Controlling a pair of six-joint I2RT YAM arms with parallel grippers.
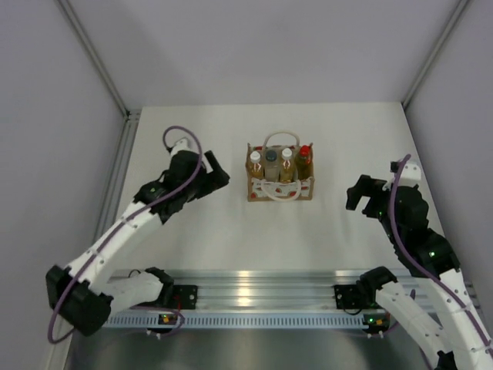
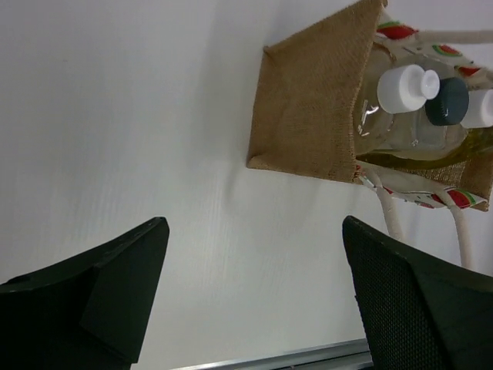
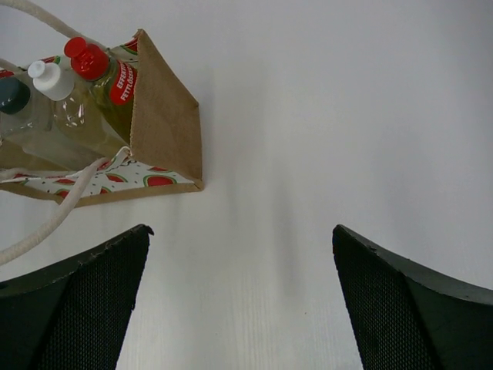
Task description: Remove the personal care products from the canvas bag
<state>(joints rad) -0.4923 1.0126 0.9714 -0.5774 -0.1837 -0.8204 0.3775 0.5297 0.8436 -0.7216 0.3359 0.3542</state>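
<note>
Hovering over the desk [image 1: 231, 239], my left hand [image 1: 218, 173] and right hand [image 1: 356, 194] flank the bag [image 1: 280, 190], each spread wide and gripping nothing. The bag stands upright between them, apart from both: ahead and right of my left hand, ahead and left of my right. Four bottles [image 1: 271, 166] stand in a row inside it, the red-capped bottle [image 1: 304, 162] at the end nearest my right hand.
</note>
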